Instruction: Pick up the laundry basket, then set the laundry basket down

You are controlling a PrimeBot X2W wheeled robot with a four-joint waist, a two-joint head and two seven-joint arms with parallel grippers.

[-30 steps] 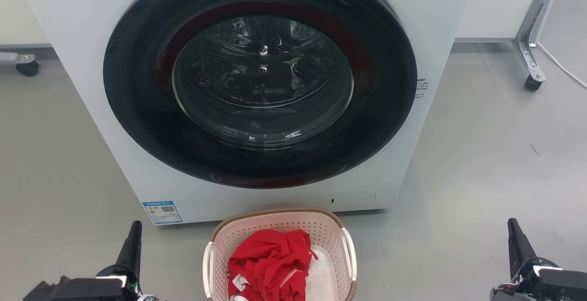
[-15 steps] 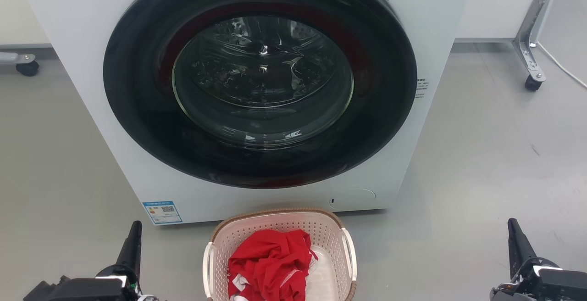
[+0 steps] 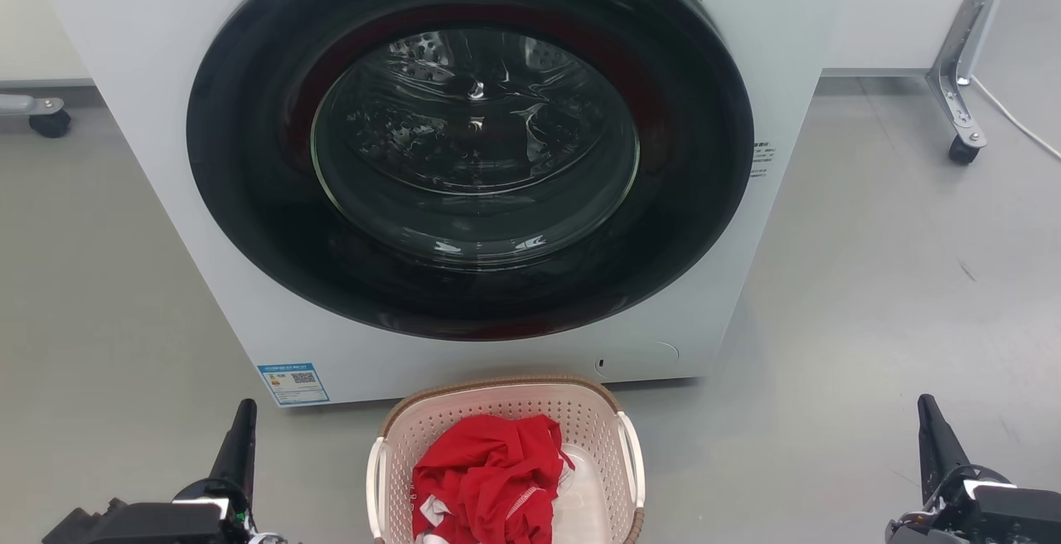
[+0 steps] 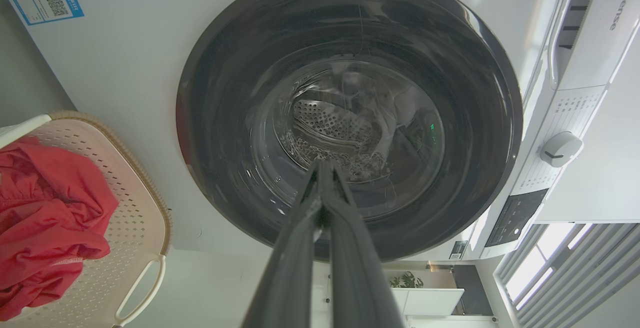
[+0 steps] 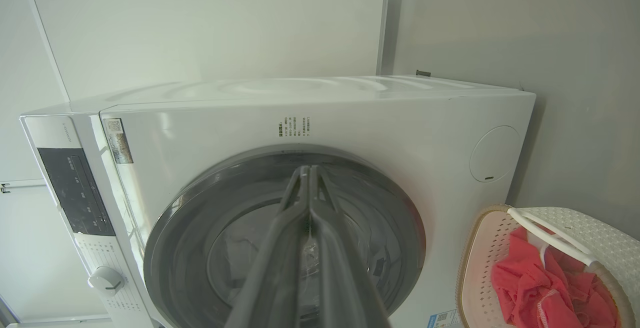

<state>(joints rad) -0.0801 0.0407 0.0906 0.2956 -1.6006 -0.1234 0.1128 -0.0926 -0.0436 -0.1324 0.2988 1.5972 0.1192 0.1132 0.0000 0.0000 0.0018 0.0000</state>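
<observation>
Cream laundry basket: it stands on the grey floor just in front of the washing machine, below the round door. The bottom edge of my head view cuts off its near end. The walls are perforated and the rim is brown with a woven look.
Basket handles: white, one on each long side, left and right, both free of my jaws.
Basket load: a crumpled red garment is heaped inside, with a patch of bare cream bottom to its right.
My left jaws: clenched on nothing. In my left wrist view the two dark fingers meet at the tips and point at the door glass. The basket and the red garment sit at that view's left edge. In the head view these jaws are low on the left, pointing up, well apart from the basket.
My right jaws: clenched on nothing, the fingers pressed together at the tips and aimed at the machine's front. The basket lies at the lower right of my right wrist view. In the head view these jaws are low on the right, well apart from the basket.
Basket and jaws: the basket lies between my two jaws.
Washing machine: white, with the door closed. A dark ring surrounds the glass and a steel drum shows behind it. A blue label is on the lower left of the front. A round dial sits beside a dark control panel.
Far right: a metal leg on a castor.
</observation>
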